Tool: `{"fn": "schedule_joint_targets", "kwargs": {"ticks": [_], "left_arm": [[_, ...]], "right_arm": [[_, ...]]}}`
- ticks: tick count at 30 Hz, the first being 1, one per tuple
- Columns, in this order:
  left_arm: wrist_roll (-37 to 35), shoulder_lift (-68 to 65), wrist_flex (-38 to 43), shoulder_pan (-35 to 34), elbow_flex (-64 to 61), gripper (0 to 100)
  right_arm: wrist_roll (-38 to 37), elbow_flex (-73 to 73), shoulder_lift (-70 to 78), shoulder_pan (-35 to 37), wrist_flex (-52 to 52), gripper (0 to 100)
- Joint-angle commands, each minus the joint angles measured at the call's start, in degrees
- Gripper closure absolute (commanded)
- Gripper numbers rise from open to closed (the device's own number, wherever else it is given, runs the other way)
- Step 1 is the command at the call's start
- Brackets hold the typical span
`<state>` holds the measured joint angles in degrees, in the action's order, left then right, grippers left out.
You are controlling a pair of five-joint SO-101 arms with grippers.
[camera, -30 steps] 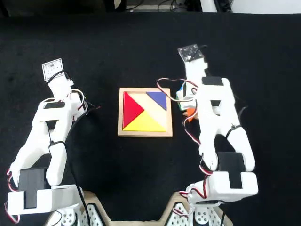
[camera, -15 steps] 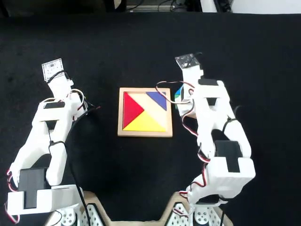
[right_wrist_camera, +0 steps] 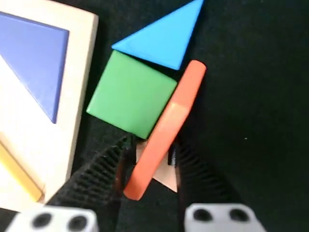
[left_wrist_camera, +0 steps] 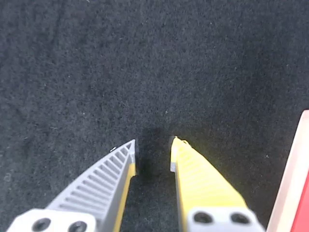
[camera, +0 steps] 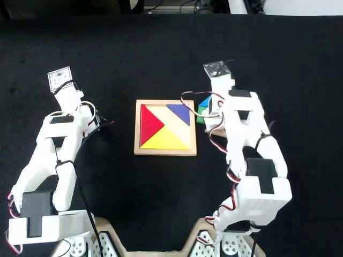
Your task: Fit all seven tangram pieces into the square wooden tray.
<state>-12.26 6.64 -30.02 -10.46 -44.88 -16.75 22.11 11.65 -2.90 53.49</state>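
Now R end effector (right_wrist_camera: 147, 159) straddles orange piece (right_wrist_camera: 166, 125) edgewise (touching green square (right_wrist_camera: 130, 94) by tray (right_wrist_camera: 77, 72) rim); L end effector (left_wrist_camera: 153, 145) narrow.

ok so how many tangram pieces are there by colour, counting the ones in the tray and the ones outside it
red piece: 1
yellow piece: 1
dark blue piece: 1
light blue piece: 1
green piece: 1
orange piece: 1, between the right end effector's open fingers
pale piece, mostly hidden: 1
total: 7

A robotics lab: black-clothed table (camera: 134, 48), cables (camera: 182, 6) behind.
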Motion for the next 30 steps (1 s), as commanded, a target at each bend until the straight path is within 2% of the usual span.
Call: {"fn": "schedule_joint_targets", "kwargs": {"ticks": [1,10,20,24,30], "left_arm": [[0.62,0.26,0.97,-0.13,0.40,87],[0.62,0.26,0.97,-0.13,0.40,87],[0.62,0.26,0.97,-0.13,0.40,87],[0.62,0.26,0.97,-0.13,0.40,87],[0.62,0.26,0.97,-0.13,0.40,87]], "right_arm": [[-0.53,-2.77,-0.31,-2.37,-0.18,89.2],[-0.53,-2.24,-7.69,-3.16,1.41,89.5],[-0.53,-4.44,1.27,-3.60,-2.20,89.9],[-0.18,-6.20,1.36,-3.60,-0.26,98.7],[-0.09,-8.48,-1.27,-3.60,3.25,97.7]]}}
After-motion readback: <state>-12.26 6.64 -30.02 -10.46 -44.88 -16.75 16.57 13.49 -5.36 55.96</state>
